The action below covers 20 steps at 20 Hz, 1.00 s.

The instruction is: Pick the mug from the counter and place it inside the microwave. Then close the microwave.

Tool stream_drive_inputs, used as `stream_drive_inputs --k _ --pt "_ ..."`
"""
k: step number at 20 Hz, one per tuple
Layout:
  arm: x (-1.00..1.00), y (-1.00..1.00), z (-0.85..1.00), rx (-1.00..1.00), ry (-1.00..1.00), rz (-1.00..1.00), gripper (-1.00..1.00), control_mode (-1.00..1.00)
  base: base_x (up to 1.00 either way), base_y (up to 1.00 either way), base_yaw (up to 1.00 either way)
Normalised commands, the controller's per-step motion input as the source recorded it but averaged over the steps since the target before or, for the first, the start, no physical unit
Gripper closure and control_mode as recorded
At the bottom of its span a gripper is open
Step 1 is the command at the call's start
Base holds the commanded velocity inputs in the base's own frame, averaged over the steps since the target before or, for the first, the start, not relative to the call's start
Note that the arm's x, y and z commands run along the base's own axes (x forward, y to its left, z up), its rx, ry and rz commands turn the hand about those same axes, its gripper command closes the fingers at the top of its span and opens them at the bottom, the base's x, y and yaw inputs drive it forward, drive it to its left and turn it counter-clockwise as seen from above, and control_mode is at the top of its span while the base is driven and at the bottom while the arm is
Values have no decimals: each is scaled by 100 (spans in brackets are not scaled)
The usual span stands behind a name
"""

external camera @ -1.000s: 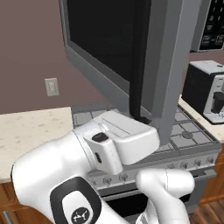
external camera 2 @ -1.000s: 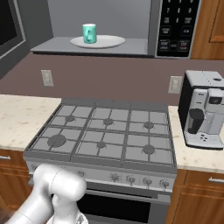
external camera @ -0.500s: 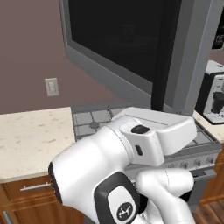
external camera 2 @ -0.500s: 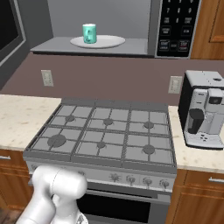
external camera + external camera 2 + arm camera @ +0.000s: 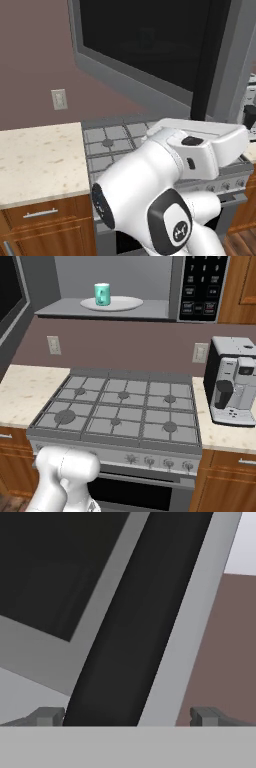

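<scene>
A: Since the mug [image 5: 102, 294] already stands on the white plate [image 5: 111, 304] inside the microwave [image 5: 150, 286], the placing step reads as done; the step in hand is closing the door.

B: Agreed. Where is the gripper [image 5: 127, 717]?

A: In the hand view its two tips sit wide apart, spread to either side of the black door handle [image 5: 135, 622], with nothing pinched. The handle runs up between them, close to the camera. The left tip is in front of the grey door frame, the right one against the brown wall beyond the door's edge.

B: And the door [image 5: 150, 45] itself?

A: Swung wide open; in the left base view it fills the upper part, dark window facing us, with the arm reaching up under its handle edge.

B: So the next move?

A: My judgement: press against the door's outer face or handle and sweep it round toward the cavity. Contact cannot be confirmed from these views.

B: Risk?

A: The tips slipping past the door's free edge.
</scene>
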Motion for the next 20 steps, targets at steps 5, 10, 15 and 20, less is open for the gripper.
stream_drive_inputs --k 5,10,15,20 --pt "17 -42 0 0 0 7 -100 -100 0 0 0" --pt "24 -44 1 0 2 7 -100 -100 0 0 0" --pt "22 -38 4 0 2 6 -100 -100 0 0 0" --pt "25 -34 1 0 1 6 -100 -100 0 0 0"
